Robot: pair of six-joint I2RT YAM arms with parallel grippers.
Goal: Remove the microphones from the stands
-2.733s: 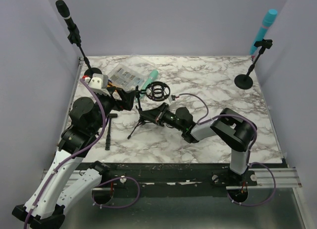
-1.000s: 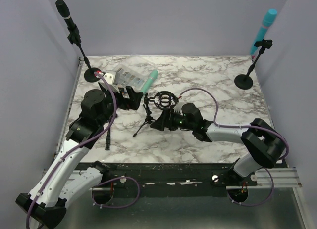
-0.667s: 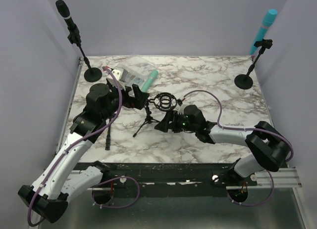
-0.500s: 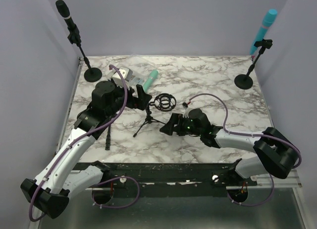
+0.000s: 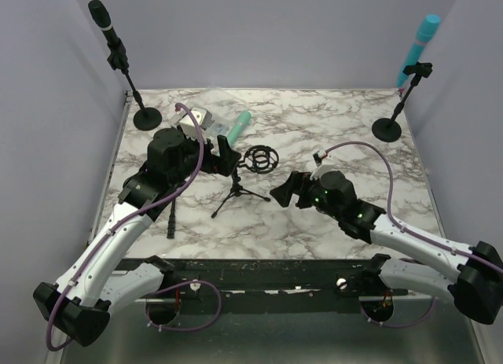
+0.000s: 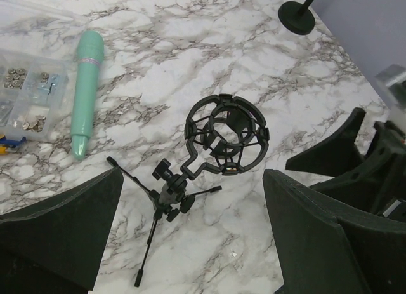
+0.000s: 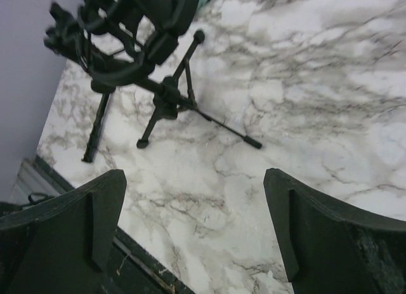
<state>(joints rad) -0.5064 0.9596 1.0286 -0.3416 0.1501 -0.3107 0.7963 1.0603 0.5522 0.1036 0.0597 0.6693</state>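
A small black tripod stand [image 5: 236, 193] stands mid-table, its round shock mount [image 5: 260, 158] empty. A teal microphone [image 5: 240, 126] lies flat on the marble behind it, beside the parts box. My left gripper [image 5: 220, 154] hovers open just left of the mount; in the left wrist view the stand [image 6: 168, 192] and the mount [image 6: 225, 138] sit between and beyond its jaws [image 6: 190, 180], with the teal microphone [image 6: 85, 91] at upper left. Open and holding nothing, my right gripper [image 5: 287, 193] is right of the stand; its wrist view [image 7: 195, 176] has the tripod [image 7: 168, 103] ahead.
A black microphone [image 5: 106, 26] sits on a tall stand at the back left, a cyan one [image 5: 420, 38] on a stand at the back right. A clear parts box [image 5: 196, 116] lies behind my left gripper. A black rod [image 5: 171, 218] lies near the table's left front.
My right gripper has drawn back from the shock mount, to the right and toward the near edge. My left gripper has swung right, up beside the mount.
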